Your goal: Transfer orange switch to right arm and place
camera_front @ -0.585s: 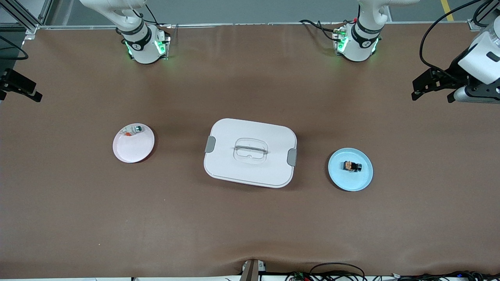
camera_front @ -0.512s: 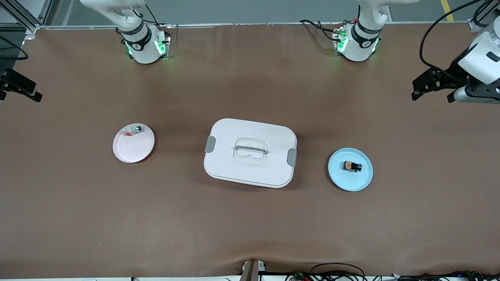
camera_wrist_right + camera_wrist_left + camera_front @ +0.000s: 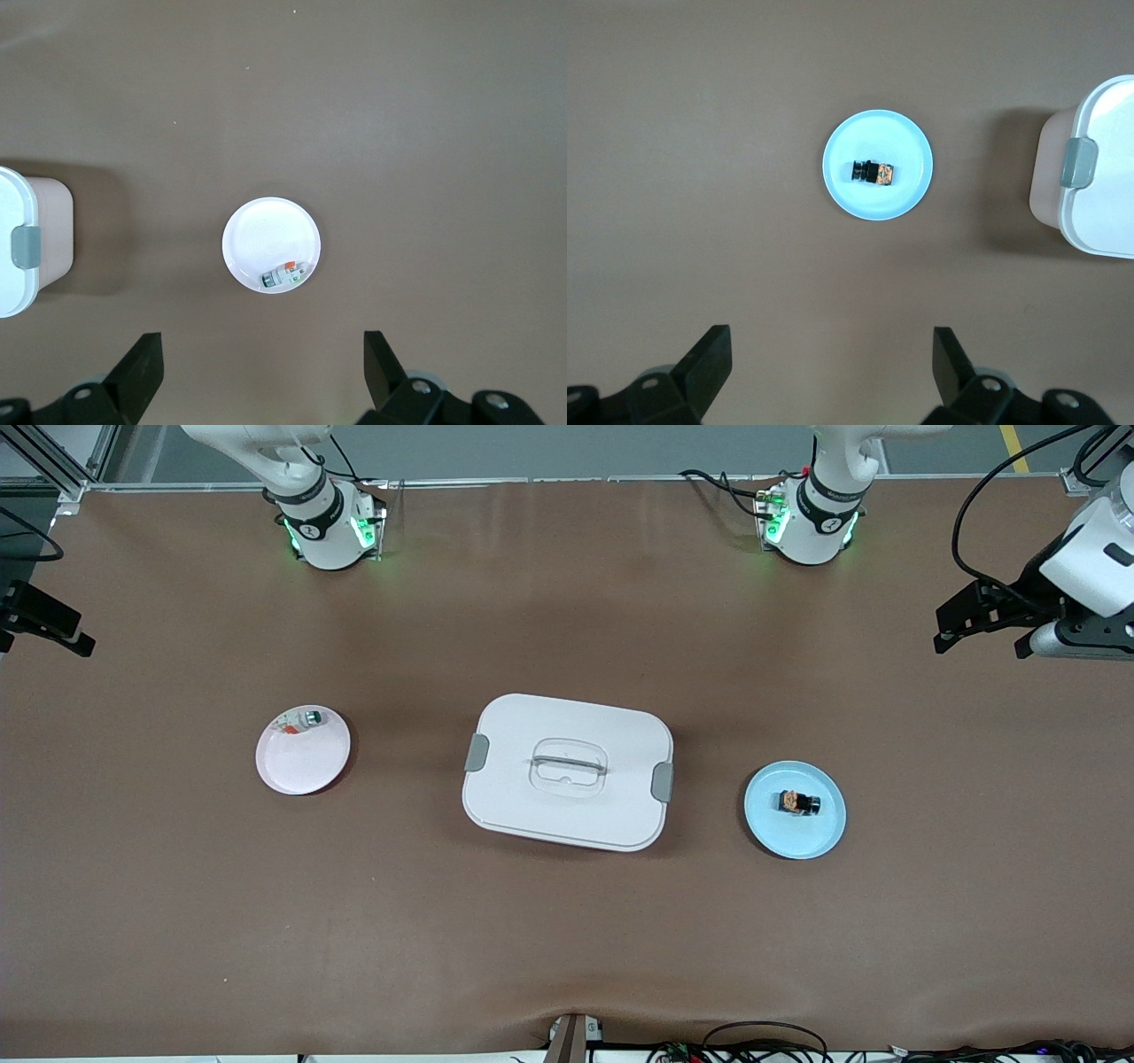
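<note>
The orange switch (image 3: 799, 802) (image 3: 873, 173), a tiny black block with an orange middle, lies on a light blue plate (image 3: 795, 840) (image 3: 877, 204) toward the left arm's end of the table. My left gripper (image 3: 831, 367) (image 3: 982, 645) hangs high in the air, open and empty, at that end of the table, apart from the plate. Over the right arm's end, my right gripper (image 3: 262, 372) also hangs high, open, with nothing between its fingers. A pale pink plate (image 3: 301, 766) (image 3: 266, 235) lies on the table under it.
A whitish part with a green end (image 3: 301, 720) (image 3: 285, 275) lies at the pink plate's rim. A white lidded box (image 3: 532, 815) (image 3: 1099, 177) (image 3: 13, 266) with grey clips stands between the two plates. Bare brown table surrounds them.
</note>
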You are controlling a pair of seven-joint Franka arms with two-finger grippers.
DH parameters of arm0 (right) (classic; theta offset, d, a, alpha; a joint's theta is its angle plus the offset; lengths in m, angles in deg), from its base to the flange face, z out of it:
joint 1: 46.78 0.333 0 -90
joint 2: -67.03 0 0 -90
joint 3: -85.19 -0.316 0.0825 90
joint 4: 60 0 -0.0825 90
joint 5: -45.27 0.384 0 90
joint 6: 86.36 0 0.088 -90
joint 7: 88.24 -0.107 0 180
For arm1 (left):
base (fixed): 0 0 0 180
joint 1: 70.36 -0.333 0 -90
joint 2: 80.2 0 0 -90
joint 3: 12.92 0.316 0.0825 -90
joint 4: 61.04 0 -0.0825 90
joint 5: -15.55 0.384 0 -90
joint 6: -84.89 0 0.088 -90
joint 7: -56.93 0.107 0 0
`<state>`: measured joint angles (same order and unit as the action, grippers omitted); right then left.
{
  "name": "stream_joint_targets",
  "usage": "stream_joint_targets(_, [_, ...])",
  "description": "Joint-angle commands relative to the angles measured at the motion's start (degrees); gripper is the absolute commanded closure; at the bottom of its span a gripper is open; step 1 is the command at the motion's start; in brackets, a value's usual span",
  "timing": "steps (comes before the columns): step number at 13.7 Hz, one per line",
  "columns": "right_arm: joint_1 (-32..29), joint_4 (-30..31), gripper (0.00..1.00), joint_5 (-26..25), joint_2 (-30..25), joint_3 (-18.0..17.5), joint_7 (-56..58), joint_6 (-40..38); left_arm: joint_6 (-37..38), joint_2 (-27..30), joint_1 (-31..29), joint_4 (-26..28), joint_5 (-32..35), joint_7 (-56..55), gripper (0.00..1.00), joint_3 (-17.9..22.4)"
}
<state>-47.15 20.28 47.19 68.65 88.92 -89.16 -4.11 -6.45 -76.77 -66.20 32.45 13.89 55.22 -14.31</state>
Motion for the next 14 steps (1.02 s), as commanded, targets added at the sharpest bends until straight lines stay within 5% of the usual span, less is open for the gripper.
stream_joint_targets(1, [-0.2, 1.5, 0.00, -0.3, -1.5, 0.0, -0.9, 0.2, 0.8, -1.2, 0.2, 0.4, 1.0, 0.2, 0.00, -0.1])
stream_joint_targets(8, [-0.8, 1.5, 0.00, -0.3, -1.3, 0.1, -0.9, 1.4, -0.6, -7.4, 0.4, 1.3, 0.9, 0.0, 0.00, -0.2])
stream_joint_targets(14, [-0.6, 1.5, 0.00, -0.3, -1.3, 0.1, -1.0, 1.6, -17.8, -10.4, 0.8, 12.0, 0.9, -0.2, 0.00, -0.2])
